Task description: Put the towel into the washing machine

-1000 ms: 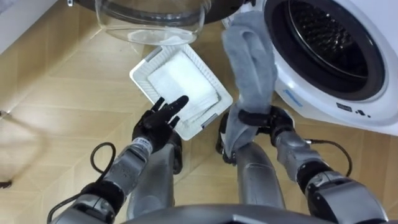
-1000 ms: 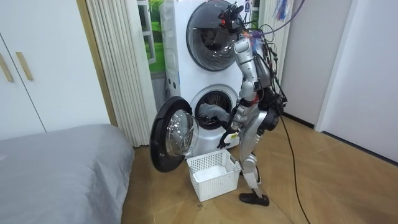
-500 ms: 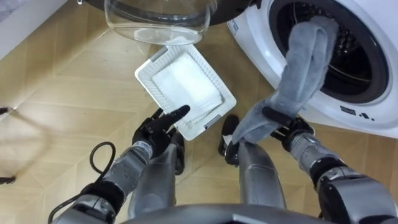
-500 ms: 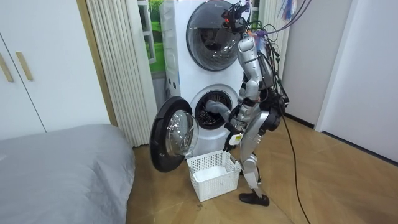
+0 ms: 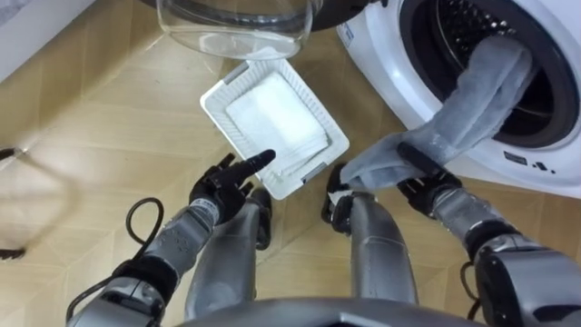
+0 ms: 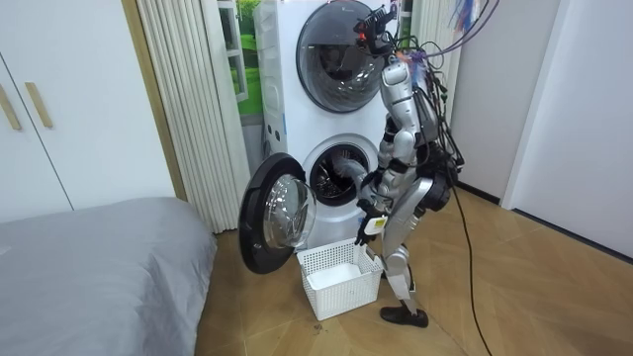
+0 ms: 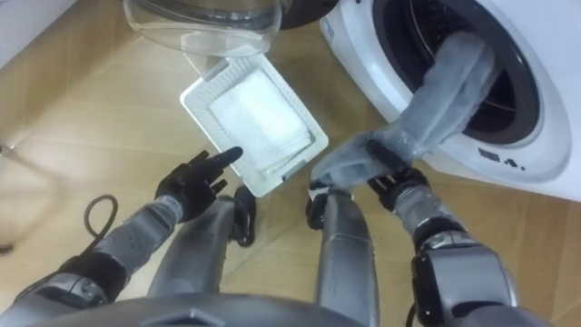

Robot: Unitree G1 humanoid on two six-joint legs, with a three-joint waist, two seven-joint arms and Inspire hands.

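One grey towel ran as a long band up and away from the right hand, whose fingers were clamped round its near end. Its long axis slanted from those fingers toward the dark drum of the washing machine. The far end already lay past the rim, inside the opening. A loose bunch of cloth hung on the inner side of the fingers. By my reading, the next push had to follow that same slant, forward and up from the grasp. The right hand was the nearer one by far. The left hand hovered well apart on the other side, fingers straight and spread, holding nothing, just short of the white basket below the open door.

A second before, the towel had stood almost upright above the fingers, beside the opening. Half a second before, its tip had draped at the rim. The left hand had barely shifted.
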